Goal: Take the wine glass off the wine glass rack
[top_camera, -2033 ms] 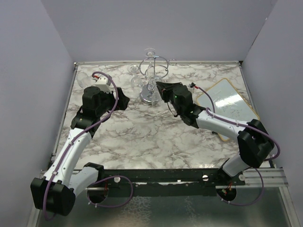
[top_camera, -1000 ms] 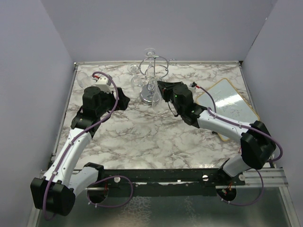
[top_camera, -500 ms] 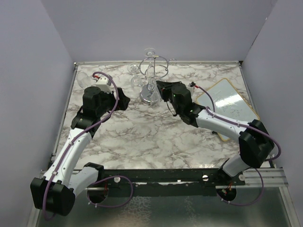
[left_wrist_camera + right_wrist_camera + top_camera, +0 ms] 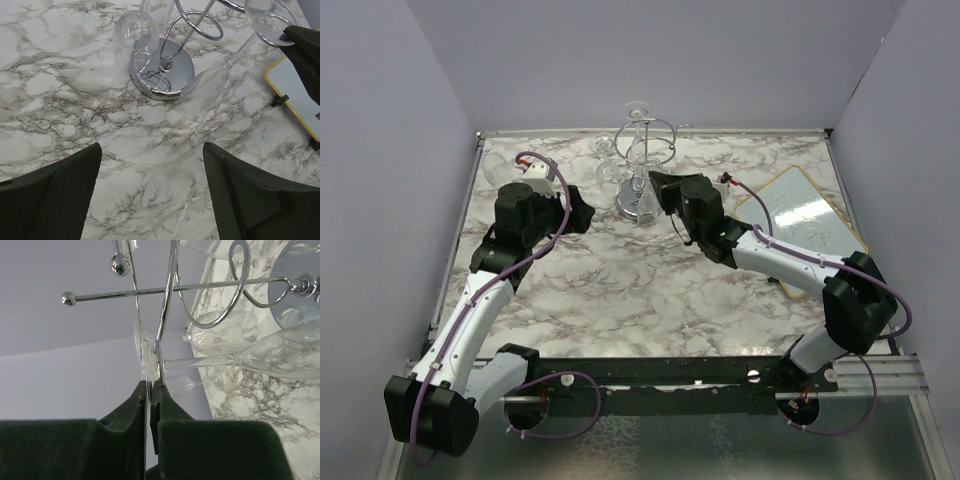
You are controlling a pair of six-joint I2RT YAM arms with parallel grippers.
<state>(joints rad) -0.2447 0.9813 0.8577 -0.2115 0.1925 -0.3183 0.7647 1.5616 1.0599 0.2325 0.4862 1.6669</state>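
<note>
The chrome wine glass rack (image 4: 643,140) stands at the back middle of the marble table on its round mirrored base (image 4: 162,75). My right gripper (image 4: 151,386) is shut on the flat foot of a clear wine glass (image 4: 285,360), which hangs tilted from a rack loop (image 4: 167,300). In the left wrist view this glass (image 4: 207,87) slants down toward the base, and its foot meets the right gripper's finger (image 4: 305,45). In the top view the right gripper (image 4: 658,183) is beside the rack. My left gripper (image 4: 152,150) (image 4: 585,212) is open and empty, left of the rack.
Another glass (image 4: 135,37) hangs bowl-down from the rack's left side, and more glasses show at its top (image 4: 636,108). A white board with a yellow rim (image 4: 800,225) lies at the right. A clear glass (image 4: 492,168) sits by the left wall.
My right gripper has stayed in place beside the rack, still shut on the glass foot. The left arm has not moved.
</note>
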